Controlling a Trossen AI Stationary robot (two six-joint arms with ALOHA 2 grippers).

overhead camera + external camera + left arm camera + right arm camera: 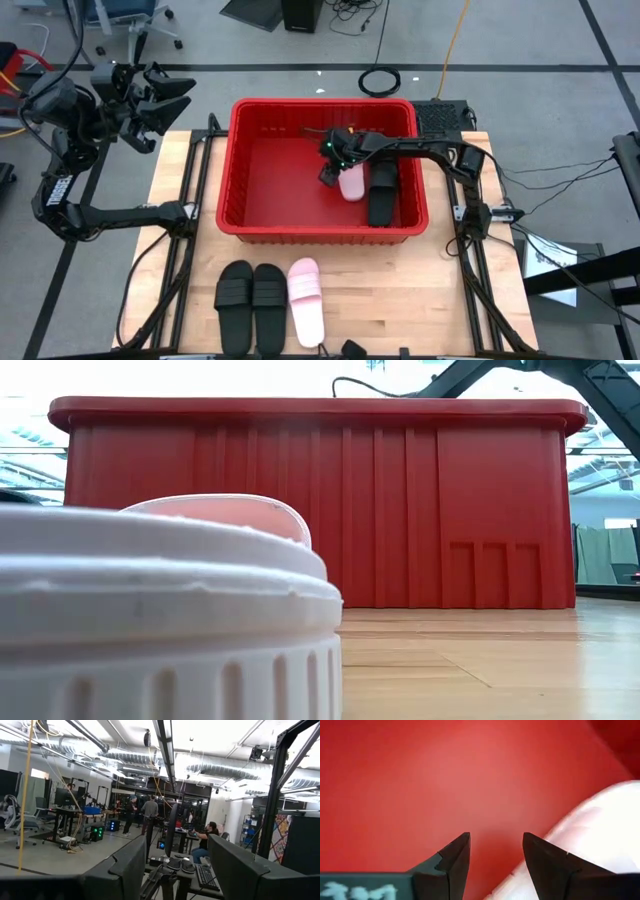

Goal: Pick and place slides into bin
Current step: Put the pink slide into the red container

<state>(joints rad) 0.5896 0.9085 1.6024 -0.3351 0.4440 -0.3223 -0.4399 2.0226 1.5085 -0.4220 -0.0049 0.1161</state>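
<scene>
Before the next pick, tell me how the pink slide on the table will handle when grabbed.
The pink slide looks like thick moulded foam, so it is probably light for its size. It lies flat on its sole beside two black slides, so it is unlikely to roll or tip. Its wide strap should give the fingers a hold, though it may flex.

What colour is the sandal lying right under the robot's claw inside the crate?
Pale pink sandal, beside a black one; the high view shows it best.
</scene>
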